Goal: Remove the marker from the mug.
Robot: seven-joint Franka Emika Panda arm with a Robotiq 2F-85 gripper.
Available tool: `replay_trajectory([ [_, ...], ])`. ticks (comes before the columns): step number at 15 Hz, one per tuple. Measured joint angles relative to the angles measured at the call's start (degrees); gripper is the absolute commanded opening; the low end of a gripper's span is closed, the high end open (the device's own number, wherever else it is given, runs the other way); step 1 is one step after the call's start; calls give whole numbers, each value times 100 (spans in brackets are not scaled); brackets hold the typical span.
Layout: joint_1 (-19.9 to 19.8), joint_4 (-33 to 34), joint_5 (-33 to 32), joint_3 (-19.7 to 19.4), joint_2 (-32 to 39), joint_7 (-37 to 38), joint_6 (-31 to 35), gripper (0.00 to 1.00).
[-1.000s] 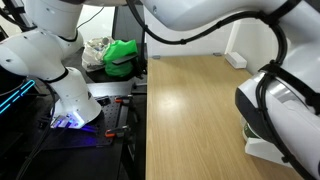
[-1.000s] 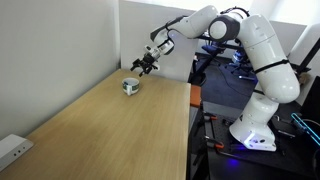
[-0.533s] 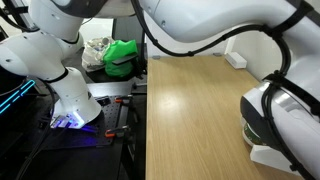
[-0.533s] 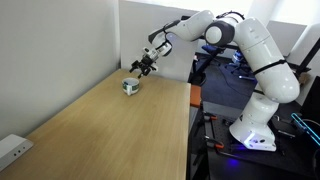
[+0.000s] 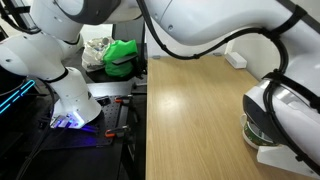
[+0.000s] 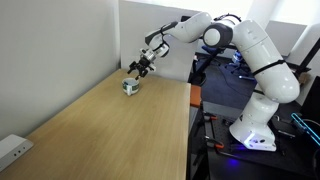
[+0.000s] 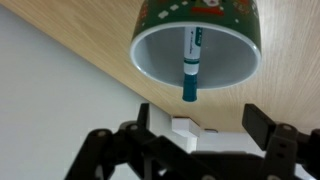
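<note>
In the wrist view the mug fills the top: white inside, dark green patterned outside. The marker stands in it, teal-blue with a whitish part, its end sticking past the rim towards my gripper. My gripper is open and empty, its fingers wide apart just short of the marker's end. In an exterior view the mug sits on the far end of the table, with the gripper just above it. In an exterior view the mug is mostly hidden behind the arm.
The mug stands on a long wooden table next to a white wall. A white outlet box sits at the table's near corner. Beside the table are a green bag and the robot's base.
The gripper has moved down and closer to the mug. The mug and marker have not moved.
</note>
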Motion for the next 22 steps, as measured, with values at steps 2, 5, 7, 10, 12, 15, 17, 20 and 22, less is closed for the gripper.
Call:
replay_trajectory([
  [2, 7, 32, -85, 82, 24, 4, 114, 95],
  [5, 6, 109, -170, 181, 97, 12, 186, 89],
  [7, 6, 152, -207, 209, 149, 14, 209, 82],
  [10, 1, 221, -260, 221, 220, 21, 232, 77],
  [12, -3, 272, -282, 224, 263, 27, 254, 75],
  [15, -7, 331, -323, 234, 304, 37, 266, 72],
  [17, -8, 386, -367, 247, 336, 52, 268, 69],
  [20, -8, 462, -417, 273, 398, 86, 270, 65],
  [22, -8, 509, -480, 293, 442, 148, 272, 64],
])
